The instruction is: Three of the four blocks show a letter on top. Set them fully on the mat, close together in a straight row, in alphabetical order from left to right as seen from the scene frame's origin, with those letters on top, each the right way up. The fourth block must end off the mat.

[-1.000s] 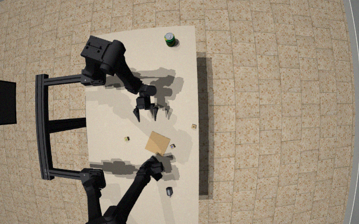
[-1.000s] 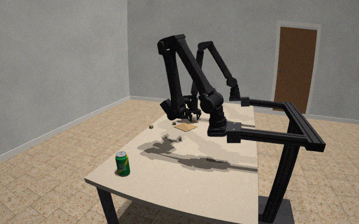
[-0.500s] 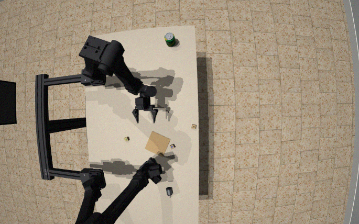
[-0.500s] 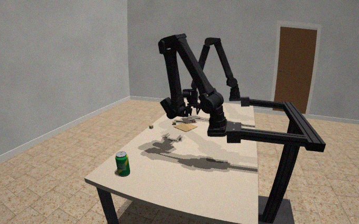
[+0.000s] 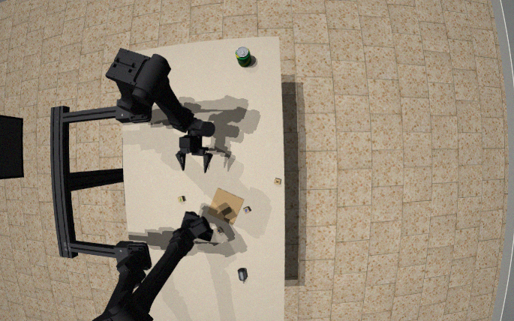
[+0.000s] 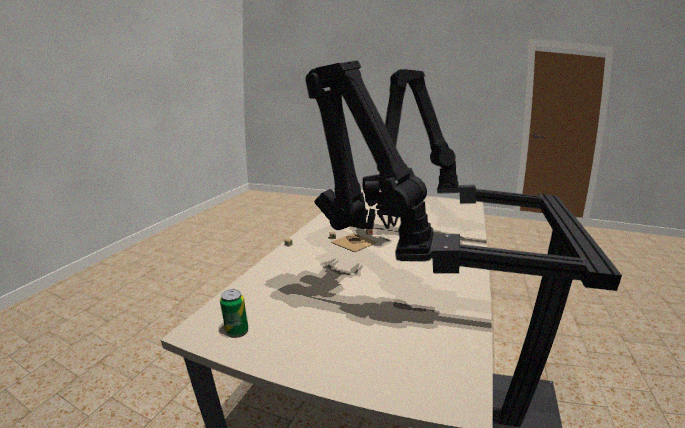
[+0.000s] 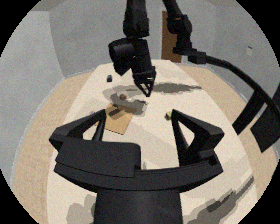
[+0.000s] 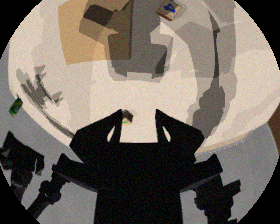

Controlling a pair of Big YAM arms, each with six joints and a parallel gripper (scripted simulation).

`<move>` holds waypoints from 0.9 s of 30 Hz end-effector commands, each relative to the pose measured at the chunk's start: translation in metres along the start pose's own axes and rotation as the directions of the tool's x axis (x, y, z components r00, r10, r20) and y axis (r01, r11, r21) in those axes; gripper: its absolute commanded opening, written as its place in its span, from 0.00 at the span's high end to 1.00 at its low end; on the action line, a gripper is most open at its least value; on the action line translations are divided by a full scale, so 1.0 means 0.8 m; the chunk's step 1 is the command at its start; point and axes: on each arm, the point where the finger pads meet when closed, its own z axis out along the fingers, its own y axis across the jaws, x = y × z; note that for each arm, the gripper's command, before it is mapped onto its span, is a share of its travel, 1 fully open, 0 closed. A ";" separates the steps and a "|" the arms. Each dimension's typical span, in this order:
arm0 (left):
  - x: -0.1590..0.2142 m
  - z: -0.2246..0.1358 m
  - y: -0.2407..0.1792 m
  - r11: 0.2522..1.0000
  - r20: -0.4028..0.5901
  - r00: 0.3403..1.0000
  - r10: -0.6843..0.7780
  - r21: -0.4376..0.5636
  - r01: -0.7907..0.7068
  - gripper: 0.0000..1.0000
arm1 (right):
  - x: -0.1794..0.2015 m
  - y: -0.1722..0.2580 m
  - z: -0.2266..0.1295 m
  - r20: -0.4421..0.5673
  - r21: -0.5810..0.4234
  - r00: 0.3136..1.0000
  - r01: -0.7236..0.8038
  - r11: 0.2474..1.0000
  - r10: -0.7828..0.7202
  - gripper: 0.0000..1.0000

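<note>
The tan mat (image 5: 226,194) (image 6: 352,247) (image 7: 122,126) (image 8: 73,37) carries no block. A block with a blue mark on top (image 5: 219,229) (image 7: 123,96) (image 8: 170,8) lies just off its edge. A block with a purple-blue mark (image 5: 247,209) (image 6: 332,235) lies beside another edge. A block with a dark mark (image 5: 277,181) (image 6: 288,242) lies near the table's long edge. A block with green on it (image 5: 181,199) (image 7: 169,115) (image 8: 127,117) lies toward the arm bases. My left gripper (image 5: 193,171) (image 7: 138,112) is wide open above the table. My right gripper (image 7: 149,93) (image 8: 138,112) is partly open and empty; the arm hides it in the top view.
A green can (image 5: 243,57) (image 6: 234,313) stands at the table's far corner on the left arm's side. A small dark object (image 5: 242,274) (image 7: 109,78) lies on the right arm's side. Arm shadows cross the mat and table.
</note>
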 end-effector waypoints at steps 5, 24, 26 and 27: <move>-0.007 -0.012 -0.062 0.991 -0.050 0.997 0.053 0.127 -0.046 0.00 | 0.075 0.049 0.041 0.061 0.000 0.926 0.374 0.927 -0.374 0.51; -0.011 -0.023 -0.102 0.978 -0.075 0.996 0.041 0.205 -0.024 0.00 | 0.107 0.049 0.076 0.126 0.196 0.789 0.575 0.794 -0.602 0.51; -0.011 -0.023 -0.102 0.978 -0.075 0.996 0.041 0.205 -0.024 0.00 | 0.100 0.046 0.086 0.125 0.196 0.795 0.566 0.801 -0.593 0.51; -0.011 -0.023 -0.102 0.978 -0.075 0.996 0.041 0.205 -0.024 0.00 | 0.100 0.046 0.086 0.125 0.196 0.795 0.566 0.801 -0.593 0.51</move>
